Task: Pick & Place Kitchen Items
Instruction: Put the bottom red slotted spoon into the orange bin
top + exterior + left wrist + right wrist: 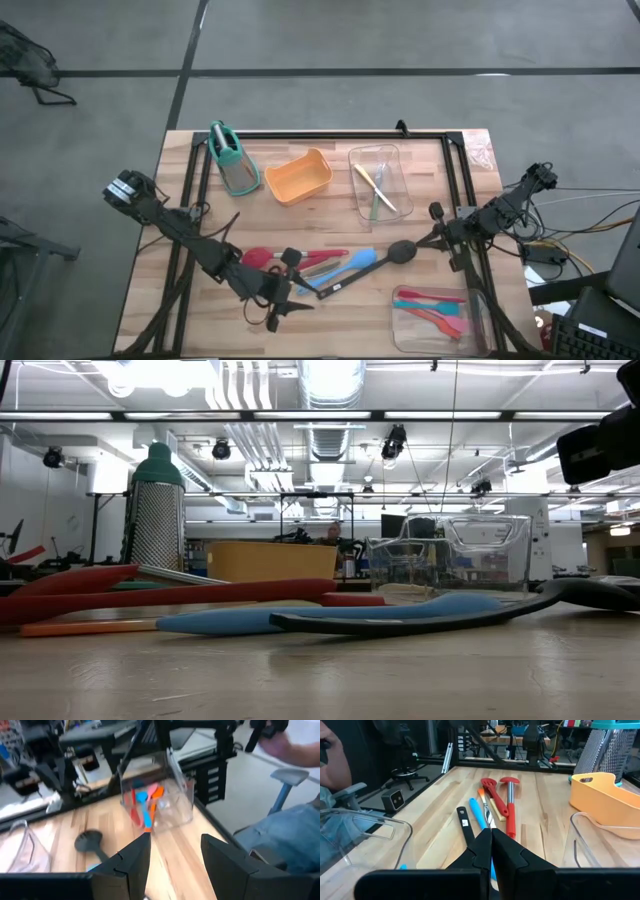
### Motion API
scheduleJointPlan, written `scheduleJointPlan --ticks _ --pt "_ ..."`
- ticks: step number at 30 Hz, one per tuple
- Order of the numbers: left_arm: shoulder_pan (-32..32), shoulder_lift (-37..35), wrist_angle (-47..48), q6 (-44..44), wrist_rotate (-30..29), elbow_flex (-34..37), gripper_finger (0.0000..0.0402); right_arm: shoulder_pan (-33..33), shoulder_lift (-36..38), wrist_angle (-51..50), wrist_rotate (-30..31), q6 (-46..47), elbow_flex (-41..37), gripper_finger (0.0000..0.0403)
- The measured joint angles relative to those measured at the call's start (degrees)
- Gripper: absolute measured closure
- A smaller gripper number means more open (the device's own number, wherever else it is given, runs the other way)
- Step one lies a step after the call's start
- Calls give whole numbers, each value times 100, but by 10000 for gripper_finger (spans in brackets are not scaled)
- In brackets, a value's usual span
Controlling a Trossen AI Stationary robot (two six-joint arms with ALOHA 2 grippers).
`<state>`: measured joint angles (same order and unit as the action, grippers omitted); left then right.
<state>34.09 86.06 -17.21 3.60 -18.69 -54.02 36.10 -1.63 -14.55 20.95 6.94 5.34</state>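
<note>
Pincer on the left arm point(283, 290), jaws apart and empty, hovered at the pile of utensils point(320, 265) mid-worktop point(330, 215); their long axes ran across toward the right pincer point(436, 212), shut, farther off.

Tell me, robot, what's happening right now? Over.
Left gripper open over the heap of coloured plastic utensils. Right gripper shut, empty, waiting. Nothing blocking.

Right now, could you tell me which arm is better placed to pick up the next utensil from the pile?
Probably the left. The left gripper is open and sits at the near edge of the pile. The right gripper is shut and waits by the ladle head, at the pile's far end.
</note>
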Motion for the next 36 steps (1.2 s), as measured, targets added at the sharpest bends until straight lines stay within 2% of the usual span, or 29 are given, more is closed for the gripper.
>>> scheduleJointPlan --ticks 6,12,20,27,36 --pt "2 0 994 -859 -419 0 220 0 2 2 0 -2 0 394" --pt "-10 0 2138 -2173 -1697 73 220 0 0 0 2 -2 0 394" --pt "-67 64 2316 -2727 -1795 111 220 0 0 0 2 -4 0 394" --pt "-139 528 2331 -2716 -1935 155 220 0 0 2 2 -4 0 394" --pt "-165 1005 2310 -3202 -2139 137 209 0 0 2 2 -4 0 394"
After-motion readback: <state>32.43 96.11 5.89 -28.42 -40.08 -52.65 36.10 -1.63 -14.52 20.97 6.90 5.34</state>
